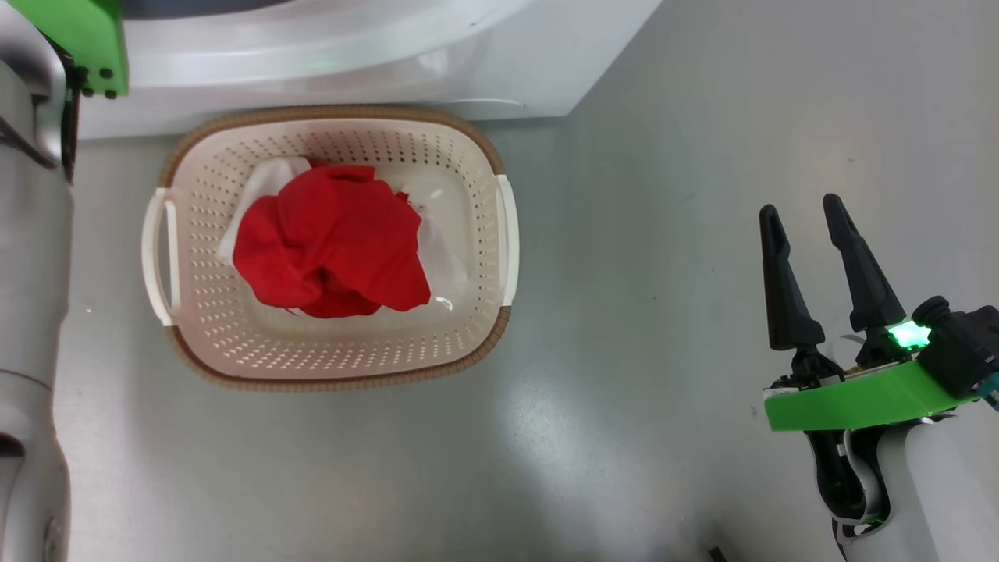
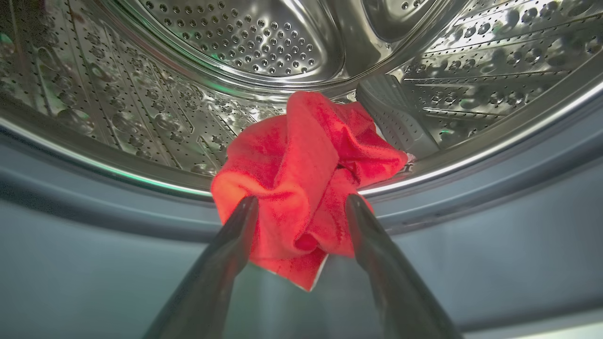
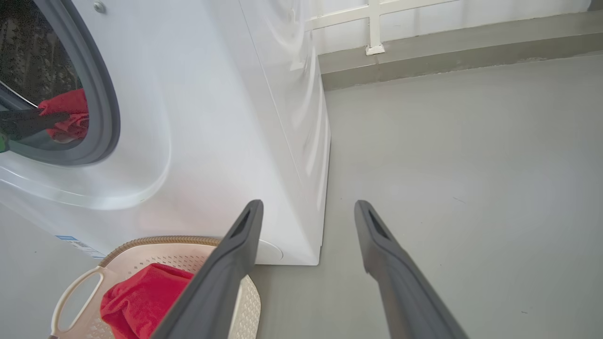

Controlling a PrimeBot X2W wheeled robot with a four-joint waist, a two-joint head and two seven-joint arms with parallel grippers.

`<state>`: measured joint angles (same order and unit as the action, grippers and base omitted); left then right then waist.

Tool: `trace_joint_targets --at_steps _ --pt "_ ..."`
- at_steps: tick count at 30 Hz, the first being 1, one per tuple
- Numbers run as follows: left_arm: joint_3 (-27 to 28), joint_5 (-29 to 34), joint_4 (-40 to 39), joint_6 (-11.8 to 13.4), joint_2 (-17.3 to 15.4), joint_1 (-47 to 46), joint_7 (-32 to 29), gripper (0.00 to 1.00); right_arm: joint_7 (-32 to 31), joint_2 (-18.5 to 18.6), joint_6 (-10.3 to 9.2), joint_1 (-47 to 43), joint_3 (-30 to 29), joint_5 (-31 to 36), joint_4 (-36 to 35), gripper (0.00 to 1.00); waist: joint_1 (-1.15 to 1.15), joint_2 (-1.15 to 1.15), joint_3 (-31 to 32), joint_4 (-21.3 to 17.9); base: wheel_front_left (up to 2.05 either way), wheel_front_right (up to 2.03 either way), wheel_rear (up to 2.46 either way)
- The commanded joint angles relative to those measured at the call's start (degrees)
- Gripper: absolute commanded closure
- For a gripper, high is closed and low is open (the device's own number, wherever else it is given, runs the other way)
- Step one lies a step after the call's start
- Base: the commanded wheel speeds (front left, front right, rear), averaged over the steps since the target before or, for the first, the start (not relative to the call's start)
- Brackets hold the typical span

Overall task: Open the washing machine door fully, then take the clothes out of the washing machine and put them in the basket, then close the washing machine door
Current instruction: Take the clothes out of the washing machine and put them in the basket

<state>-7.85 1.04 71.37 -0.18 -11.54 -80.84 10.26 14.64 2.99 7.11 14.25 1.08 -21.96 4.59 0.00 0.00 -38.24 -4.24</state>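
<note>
The washing machine (image 1: 390,55) stands at the top of the head view, and its door is out of view. In the left wrist view my left gripper (image 2: 301,205) is open at the lip of the steel drum (image 2: 235,42). A crumpled red garment (image 2: 301,155) sits between its fingertips, draped over the grey ring (image 2: 94,212). The basket (image 1: 335,382) sits on the floor in front of the machine. It holds red clothes (image 1: 335,242) on white cloth (image 1: 441,242). My right gripper (image 1: 800,207) hangs open and empty over the floor, right of the basket.
My pale left forearm (image 1: 31,312) runs up the left edge of the head view. Bare grey floor (image 1: 663,351) spreads right of the basket and the machine's corner (image 3: 320,254). A low wall ledge (image 3: 424,56) with a white frame (image 3: 374,28) lies beyond.
</note>
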Motion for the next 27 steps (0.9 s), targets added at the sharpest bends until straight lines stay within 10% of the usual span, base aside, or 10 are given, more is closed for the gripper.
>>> trace_joint_targets --at_steps 1,5,6,8,17,27 --pt "0.1 0.4 -0.5 0.8 -3.3 -1.0 0.6 0.0 0.4 -0.1 0.37 -0.1 1.7 -0.8 -1.4 0.0 0.0 0.0 -1.1 -1.0 0.0 0.0 0.0" --pt "0.0 0.2 0.4 1.0 -3.9 -1.5 0.8 0.13 0.4 -0.1 0.37 0.3 2.0 -1.0 -1.4 0.0 0.0 0.0 -1.5 -1.5 0.0 0.0 0.0" --pt "-0.1 0.1 0.6 1.1 -4.1 -1.7 0.9 0.61 0.4 -0.1 0.37 0.4 2.0 -1.1 -1.5 0.0 0.0 0.0 -1.5 -1.5 0.0 0.0 0.0" --pt "-0.1 -0.1 0.8 1.2 -4.2 -1.8 1.7 1.0 0.4 -0.1 0.37 0.5 1.9 -1.2 -1.6 0.0 0.0 0.0 -1.6 -1.6 0.0 0.0 0.0" --pt "2.1 -4.2 -1.4 -0.3 -2.4 0.3 4.6 1.0 0.4 -0.1 0.37 0.6 1.0 -0.8 -1.6 0.0 0.0 0.0 -0.8 -0.2 0.0 0.0 0.0" --pt "7.6 -9.2 -26.1 -1.8 0.8 14.3 4.7 1.0 0.4 -0.1 0.37 -0.5 -0.4 0.8 -1.8 0.0 0.0 0.0 1.6 2.6 0.0 0.0 0.0"
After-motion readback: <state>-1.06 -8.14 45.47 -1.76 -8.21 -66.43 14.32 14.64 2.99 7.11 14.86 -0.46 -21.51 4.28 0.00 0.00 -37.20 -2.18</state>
